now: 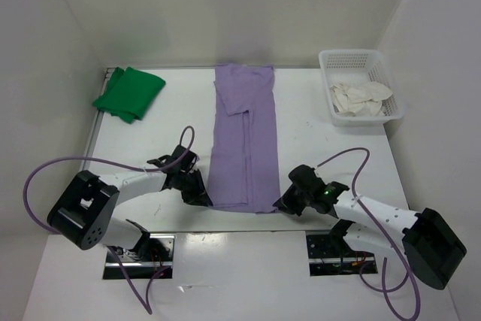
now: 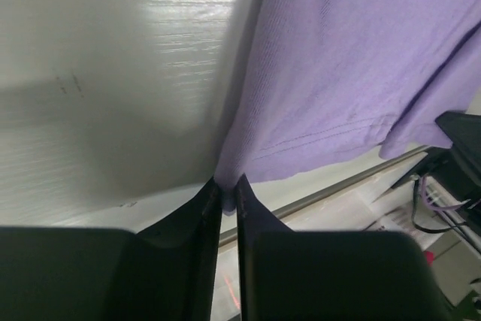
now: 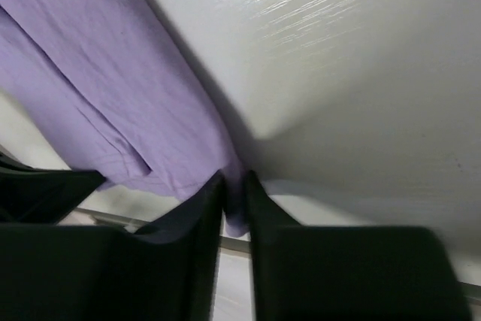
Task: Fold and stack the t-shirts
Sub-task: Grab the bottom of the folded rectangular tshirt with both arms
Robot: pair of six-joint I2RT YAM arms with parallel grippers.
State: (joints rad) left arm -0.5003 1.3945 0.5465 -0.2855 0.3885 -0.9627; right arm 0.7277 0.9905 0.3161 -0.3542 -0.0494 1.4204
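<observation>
At the centre of the white tabletop (image 1: 316,148), the purple shirt (image 1: 244,137) lay flat as a long narrow strip, folded lengthwise. Its long axis ran from 12 o'clock to 6 o'clock. Its stitched hem pointed toward 6 o'clock, near the arm bases, and a folded-in sleeve flap sat at the 12 o'clock end.

The left end effector (image 1: 201,197) was at the strip's 7 o'clock corner. In the left wrist view its dark fingers (image 2: 197,219) stood nearly together, with the hem corner pinched between the tips. The right end effector (image 1: 284,202) was at the 5 o'clock corner. Its fingers (image 3: 201,212) were likewise drawn narrow, with a tongue of purple cloth caught in the slot between them. A dark shadow ran along the cloth edge in both wrist views.

Toward 10 o'clock the green shirt (image 1: 129,93) rested as a folded bundle, set at a slant near the far left corner and well apart from the purple one. Toward 2 o'clock a white lattice basket (image 1: 349,54) stood at the far right corner, and the cream shirt (image 1: 359,100) lay crumpled inside it.

The tabletop was glossy white with a faint grain and a few small dark specks. Plain white walls (image 1: 225,5) closed it in at the far, left and right sides. Purple cables (image 1: 52,167) looped out from each arm.
</observation>
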